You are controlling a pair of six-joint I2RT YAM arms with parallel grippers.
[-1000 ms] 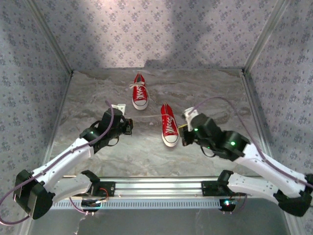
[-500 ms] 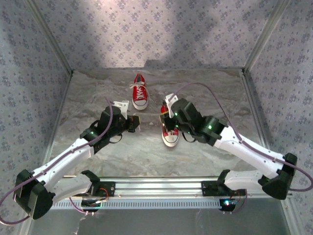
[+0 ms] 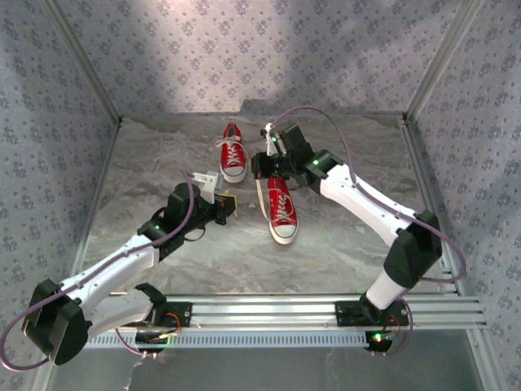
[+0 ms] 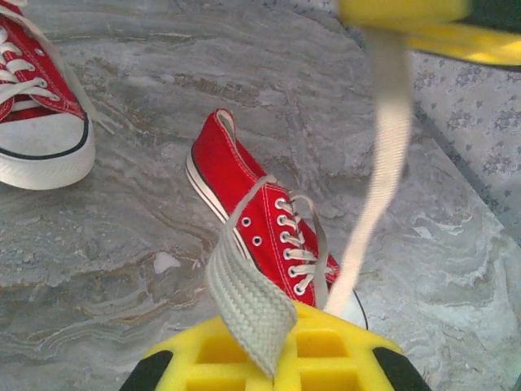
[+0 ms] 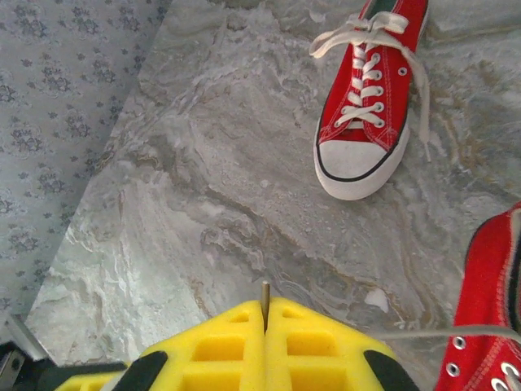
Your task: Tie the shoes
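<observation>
Right arm stretched far forward and across to the left. The right gripper [image 3: 262,165] hangs over the heel of the near shoe [image 3: 282,208], fingers together on a white lace [image 4: 383,163] that runs taut up from the eyelets.

Left arm reaches in low from the left. The left gripper [image 3: 225,208] is just beside that shoe, clamped on the other lace [image 4: 248,297].

Near shoe lies mid-worktop [image 3: 342,261], toe toward the arm bases. The far shoe [image 3: 233,155] sits behind it, apart, lace ends trailing on the surface.
</observation>
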